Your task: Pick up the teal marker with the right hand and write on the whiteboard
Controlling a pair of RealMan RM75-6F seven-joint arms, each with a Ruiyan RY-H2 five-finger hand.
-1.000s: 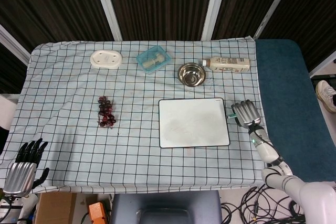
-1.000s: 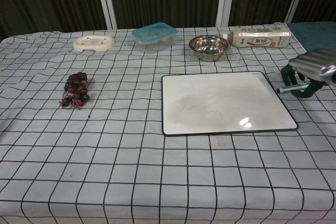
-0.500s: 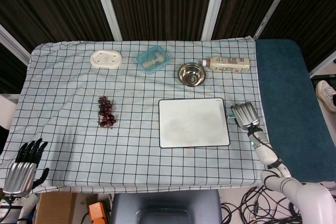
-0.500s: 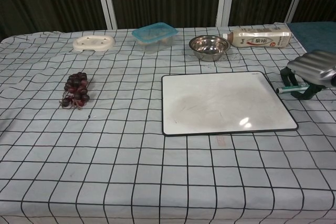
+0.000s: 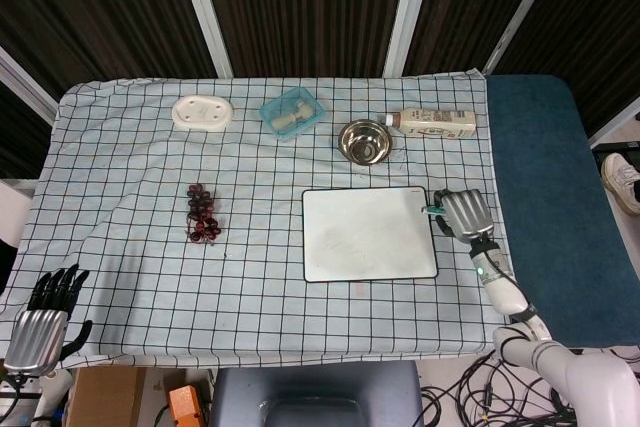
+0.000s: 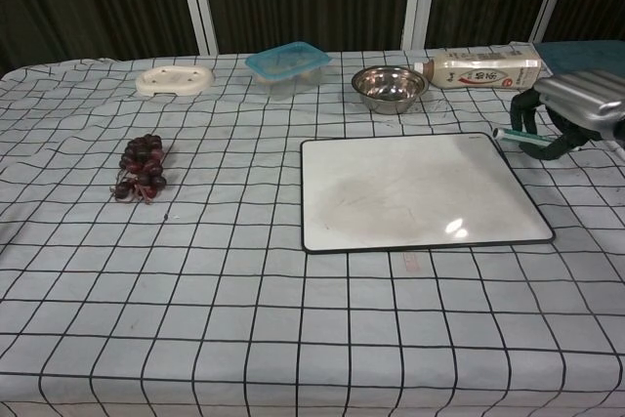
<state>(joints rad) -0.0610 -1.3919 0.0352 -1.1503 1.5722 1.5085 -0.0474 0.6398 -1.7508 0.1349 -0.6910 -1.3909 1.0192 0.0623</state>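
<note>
With the teal marker [image 6: 516, 135] gripped in the right hand [image 6: 571, 116], the moment is set just off the right edge of the whiteboard [image 6: 420, 192], near its far right corner. The marker is held roughly level, and its long axis is laid across the table, with the free end pointed left towards the board. From the head view, that end [image 5: 433, 211] is seen poking out just past the hand [image 5: 463, 213], almost at the board's black rim [image 5: 436, 237].

The fingers are curled down around the marker's body; only a short stretch of it is left showing. A pale band is made out near the exposed end, teal beyond it. Whether a cap is on cannot be told at this size.

So the board lies to the left of the hand, just beside it, and a short sideways carry with a downward tilt of the tip is judged to be what writing calls for. The marker is not yet touching the white surface, as far as can be seen.

The left hand [image 5: 45, 319] is seen well apart at the near left corner of the table [image 5: 120, 147], fingers straight, nothing in it. It is much the farther of the two from the board.

Faint smudges are visible on the board's surface; no fresh stroke is seen.
</note>
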